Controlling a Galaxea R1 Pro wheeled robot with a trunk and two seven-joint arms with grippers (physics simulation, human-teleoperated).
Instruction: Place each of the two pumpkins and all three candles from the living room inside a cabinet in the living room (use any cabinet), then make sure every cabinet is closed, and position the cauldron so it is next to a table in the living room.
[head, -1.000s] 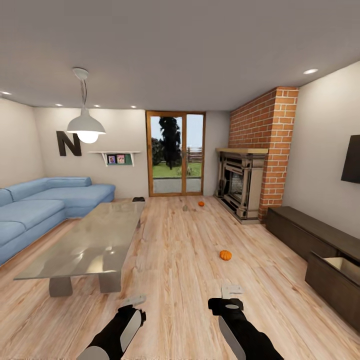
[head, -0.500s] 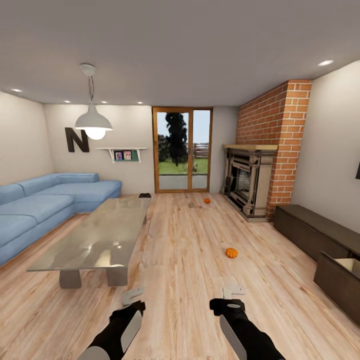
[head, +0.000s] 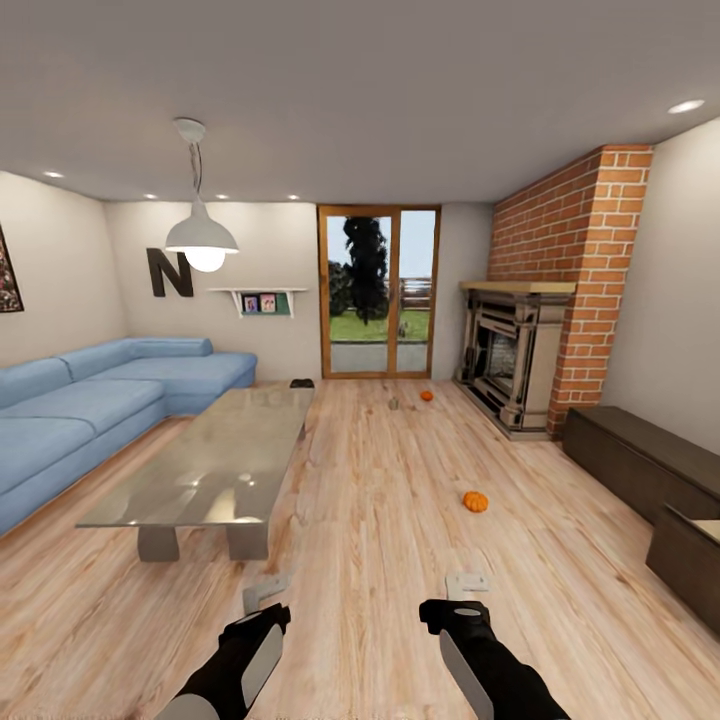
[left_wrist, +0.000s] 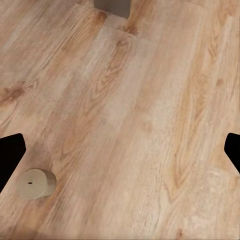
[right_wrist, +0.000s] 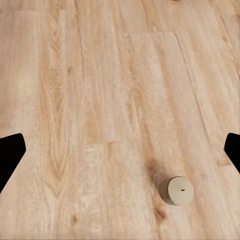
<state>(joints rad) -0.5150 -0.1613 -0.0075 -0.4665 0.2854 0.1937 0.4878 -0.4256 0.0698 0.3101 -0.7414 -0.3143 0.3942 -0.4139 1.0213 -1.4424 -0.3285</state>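
Two orange pumpkins lie on the wood floor: one mid-room ahead of my right arm, the other far off near the glass door. A small grey candle stands beside that far pumpkin. The left wrist view has another candle on the planks, and the right wrist view has one too. My left gripper and right gripper hang open above the floor, holding nothing. The dark cabinet runs along the right wall with one drawer pulled out. A squat black cauldron sits past the grey table.
A blue L-shaped sofa fills the left side. The brick fireplace stands at the back right, and a pendant lamp hangs over the table. Bare floor stretches between table and cabinet. A table leg is close to my left gripper.
The whole picture has shifted right, so the camera has turned left. The cabinet now sits nearer the right edge. Both grippers keep their pose relative to the view.
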